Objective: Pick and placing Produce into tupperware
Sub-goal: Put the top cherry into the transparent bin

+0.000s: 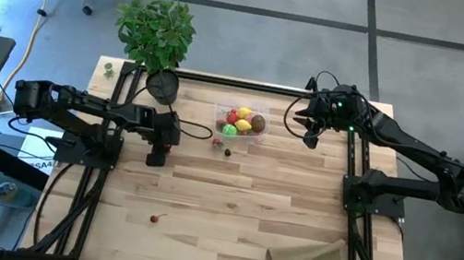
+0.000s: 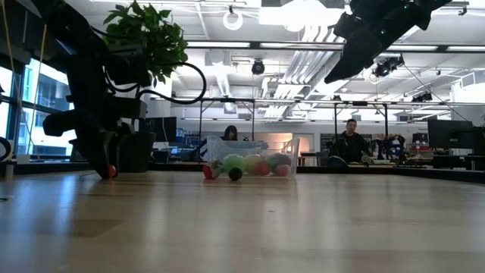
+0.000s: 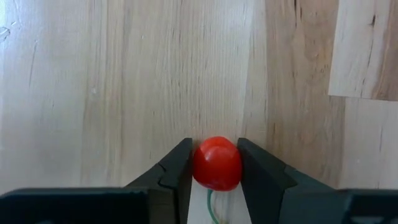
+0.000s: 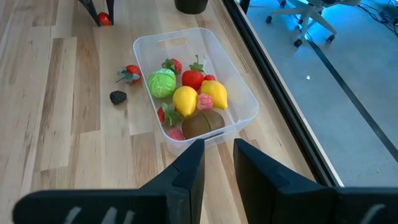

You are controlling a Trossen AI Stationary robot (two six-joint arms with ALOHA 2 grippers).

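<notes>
Wooden planks form the bench, which carries every item. A leafy potted plant stands at its far edge, left of centre, and a tan paper bag lies flat near the front right corner.

The clear tupperware sits near the far edge, between the two arms. It holds two yellow lemons, a green cabbage, a brown kiwi and several red berries.

The left tool is down at the bench surface, left of the tupperware and well apart from it. Its fingers are clenched on a small red cherry, one finger touching each side; a thin green stem shows beneath the fruit.

The right tool hangs raised just beside the right end of the tupperware, grasping nothing, with a narrow gap between its fingers.

A strawberry and a dark blackberry lie on the bench just beside the tupperware's front wall. Another small red berry lies alone, well apart, toward the front left.
</notes>
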